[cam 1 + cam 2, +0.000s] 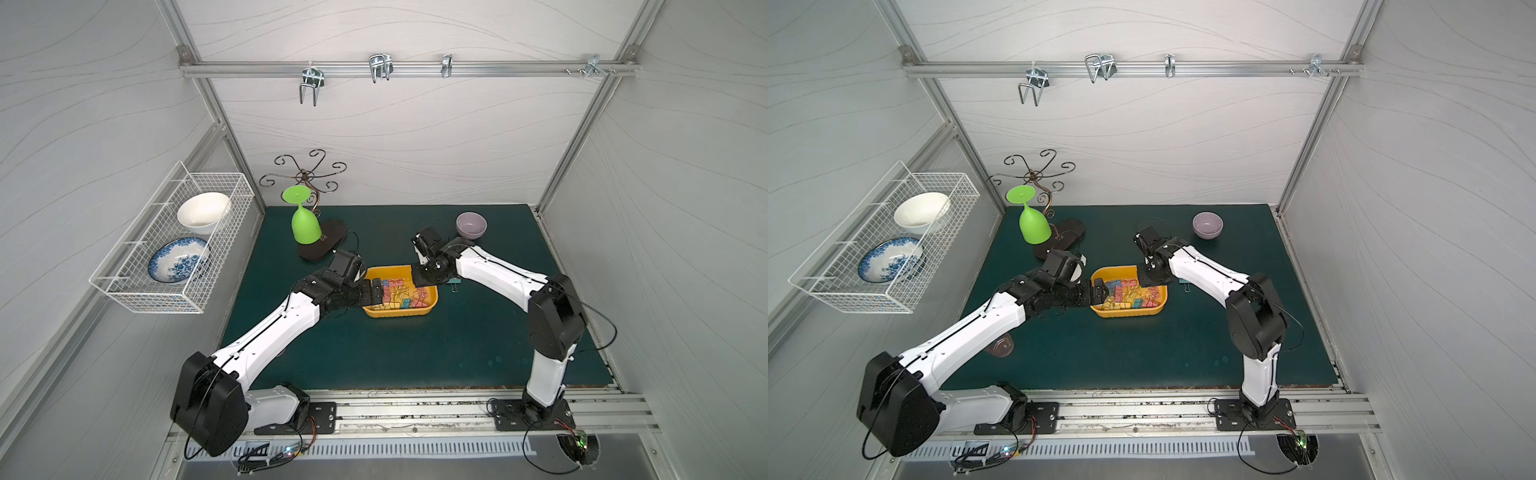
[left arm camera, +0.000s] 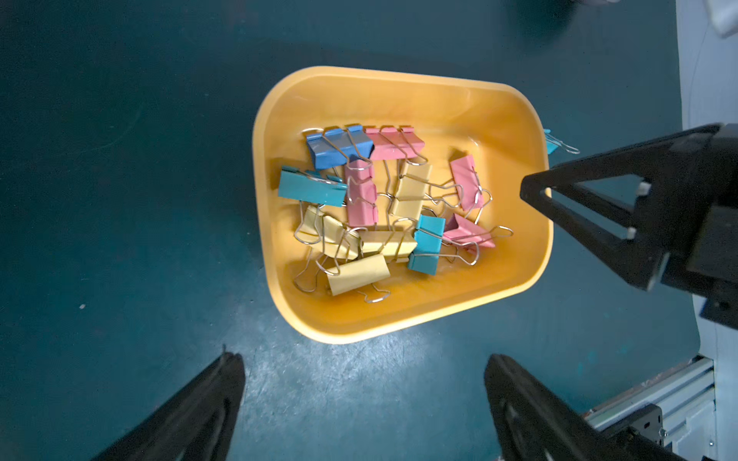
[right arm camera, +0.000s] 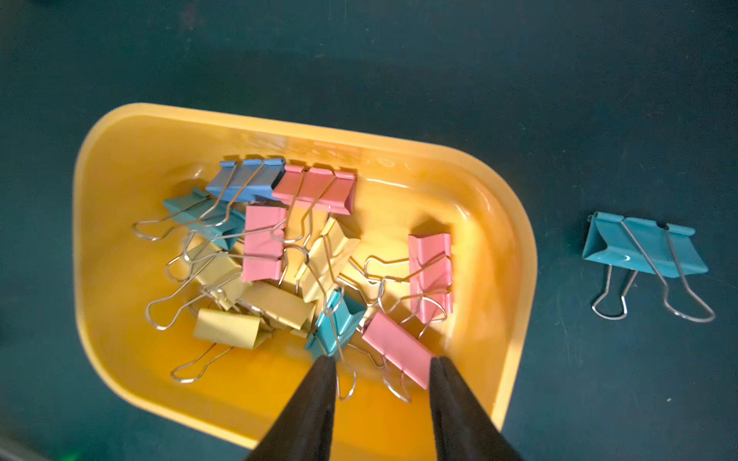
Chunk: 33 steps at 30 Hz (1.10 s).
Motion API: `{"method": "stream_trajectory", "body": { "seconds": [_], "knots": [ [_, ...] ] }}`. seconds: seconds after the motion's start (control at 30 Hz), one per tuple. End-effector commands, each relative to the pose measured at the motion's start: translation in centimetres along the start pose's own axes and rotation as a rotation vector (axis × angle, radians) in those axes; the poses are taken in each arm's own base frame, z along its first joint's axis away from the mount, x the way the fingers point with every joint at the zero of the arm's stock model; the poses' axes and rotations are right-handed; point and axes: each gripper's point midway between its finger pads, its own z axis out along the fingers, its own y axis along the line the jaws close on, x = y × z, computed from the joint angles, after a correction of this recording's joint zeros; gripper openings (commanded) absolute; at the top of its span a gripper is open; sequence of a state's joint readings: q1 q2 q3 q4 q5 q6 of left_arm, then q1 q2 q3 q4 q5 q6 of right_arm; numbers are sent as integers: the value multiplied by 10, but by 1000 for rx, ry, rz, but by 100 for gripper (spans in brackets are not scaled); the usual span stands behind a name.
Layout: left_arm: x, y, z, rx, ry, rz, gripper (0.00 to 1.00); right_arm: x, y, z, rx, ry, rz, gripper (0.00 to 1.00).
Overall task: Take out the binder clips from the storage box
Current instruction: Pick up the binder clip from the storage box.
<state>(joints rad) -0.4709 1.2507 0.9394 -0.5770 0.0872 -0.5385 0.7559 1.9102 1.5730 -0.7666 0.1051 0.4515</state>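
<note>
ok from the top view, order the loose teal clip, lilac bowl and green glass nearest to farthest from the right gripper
1. loose teal clip, just right of the right gripper
2. lilac bowl, behind it
3. green glass, far back left

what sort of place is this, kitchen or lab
Most likely a robot test cell, not a home: a panelled aluminium frame, two robot arms bolted to a front rail, and staged props like the storage box.
</note>
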Motion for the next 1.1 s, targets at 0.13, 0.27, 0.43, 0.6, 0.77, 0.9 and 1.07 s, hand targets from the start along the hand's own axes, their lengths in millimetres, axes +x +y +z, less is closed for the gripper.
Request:
{"method": "stream_trajectory", "body": {
  "seconds": [0.13,0.27,0.43,0.6,0.77,0.9,1.07],
  "knots": [
    [-10,9,-9,29,-50,-54,98,8,-8,9,132,94,-28,38],
    [-10,11,-10,27,-48,-57,98,8,-4,18,135,124,-29,35],
    [-8,9,-9,43,-45,-55,98,13,0,28,137,153,-49,32],
    [-7,6,-6,61,-30,-55,98,12,-1,38,149,167,-57,26],
    [-7,3,-5,72,-21,-56,98,12,-2,48,166,186,-70,25],
    [-6,2,-8,76,-21,-52,98,7,-6,46,203,175,-82,16],
    [-6,5,-11,65,-31,-39,98,-1,-21,36,311,128,-111,10]
  ]
}}
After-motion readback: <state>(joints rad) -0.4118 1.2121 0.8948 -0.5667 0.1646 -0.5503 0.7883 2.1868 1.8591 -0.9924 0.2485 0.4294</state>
